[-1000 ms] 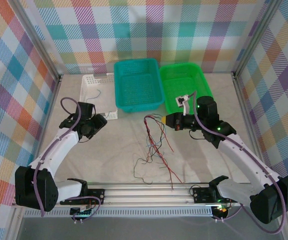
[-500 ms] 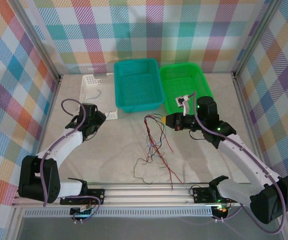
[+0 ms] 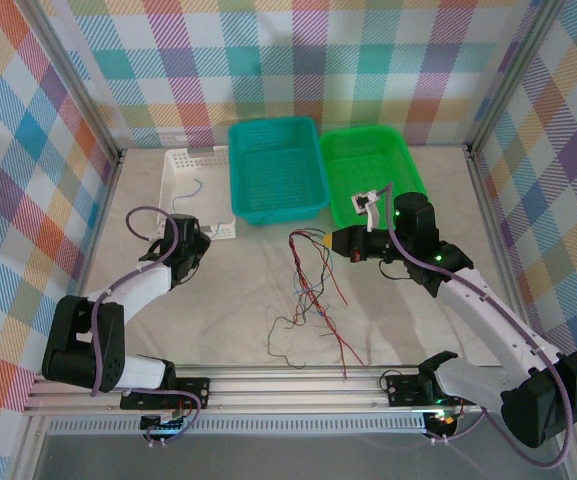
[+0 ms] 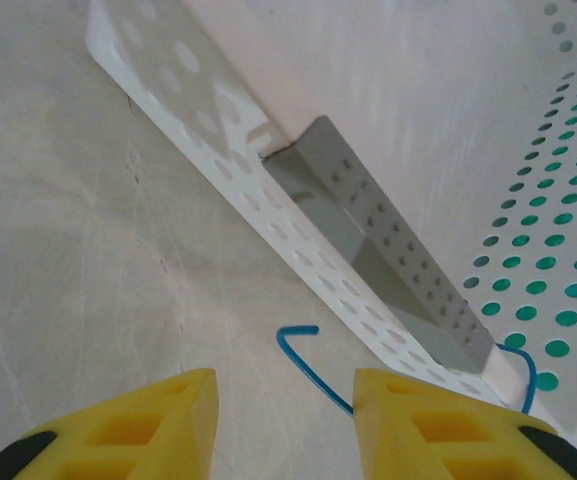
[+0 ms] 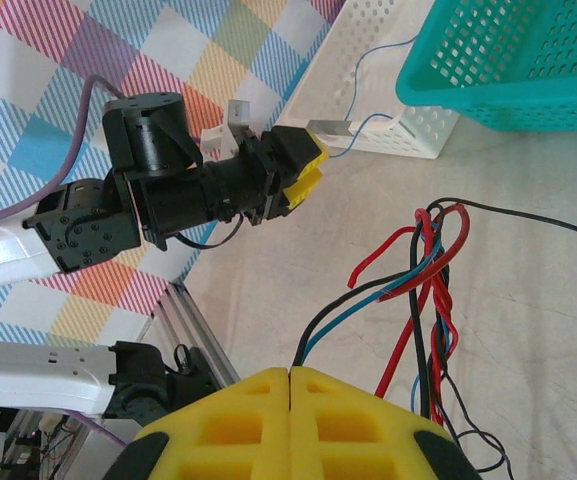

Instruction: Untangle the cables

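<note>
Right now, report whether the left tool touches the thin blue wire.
Cannot tell. Left wrist view: thin blue wire meets the open left tool's edge; contact or overlap unclear.

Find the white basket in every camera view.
Top external: white basket upper left, left of the teal basket.
Left wrist: its perforated wall runs diagonally, top left to lower right.
Right wrist: the basket top centre, beyond the left claw.
Shared landmark: the thin blue cable entering it.
</note>
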Available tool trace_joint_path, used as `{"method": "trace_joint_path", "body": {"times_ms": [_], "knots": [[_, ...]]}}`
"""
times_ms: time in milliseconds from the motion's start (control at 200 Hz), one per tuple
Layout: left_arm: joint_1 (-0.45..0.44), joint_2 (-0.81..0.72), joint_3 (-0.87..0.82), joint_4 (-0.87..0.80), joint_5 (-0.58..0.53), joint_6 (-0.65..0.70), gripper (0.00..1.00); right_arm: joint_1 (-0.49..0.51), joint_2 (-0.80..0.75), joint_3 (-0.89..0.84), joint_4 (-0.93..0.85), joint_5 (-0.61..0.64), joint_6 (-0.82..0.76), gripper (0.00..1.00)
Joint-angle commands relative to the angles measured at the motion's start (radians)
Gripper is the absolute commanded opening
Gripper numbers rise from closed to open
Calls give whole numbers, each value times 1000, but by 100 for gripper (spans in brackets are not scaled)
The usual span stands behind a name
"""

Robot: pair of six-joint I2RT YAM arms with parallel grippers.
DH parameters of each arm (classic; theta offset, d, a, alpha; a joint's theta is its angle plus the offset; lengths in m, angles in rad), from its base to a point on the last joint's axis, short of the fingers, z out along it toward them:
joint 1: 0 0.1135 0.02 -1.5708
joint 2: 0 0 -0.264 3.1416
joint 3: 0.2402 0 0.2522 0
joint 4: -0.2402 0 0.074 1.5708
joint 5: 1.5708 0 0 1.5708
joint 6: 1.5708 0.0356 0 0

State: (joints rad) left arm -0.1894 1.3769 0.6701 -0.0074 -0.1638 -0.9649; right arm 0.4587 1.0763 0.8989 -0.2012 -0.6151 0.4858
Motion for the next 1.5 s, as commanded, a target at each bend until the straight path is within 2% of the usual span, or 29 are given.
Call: {"method": "trace_joint_path", "body": {"times_ms": [0,305,515,610,855,975,1395,1495], "knots": [[-9,0,-17,85,-37,-17,40,5,2,-5,49,-28,-28,0],[-9,76,14,133,-66,-23,38,5,6,-3,40,-22,-44,0],[-9,90,49,124,-60,-32,14,4,0,1,35,-21,-49,0],[-8,63,64,99,-59,-35,0,5,-6,3,32,-17,-53,0],[-3,-25,185,-29,-84,-6,0,5,-7,8,31,-24,-55,0],[25,-5,283,-95,-107,26,0,5,-12,9,32,-31,-57,0],[69,345,669,-299,-180,103,0,6,-50,26,16,-80,-71,0],[76,394,702,-333,-221,106,0,6,-59,29,8,-82,-76,0]]}}
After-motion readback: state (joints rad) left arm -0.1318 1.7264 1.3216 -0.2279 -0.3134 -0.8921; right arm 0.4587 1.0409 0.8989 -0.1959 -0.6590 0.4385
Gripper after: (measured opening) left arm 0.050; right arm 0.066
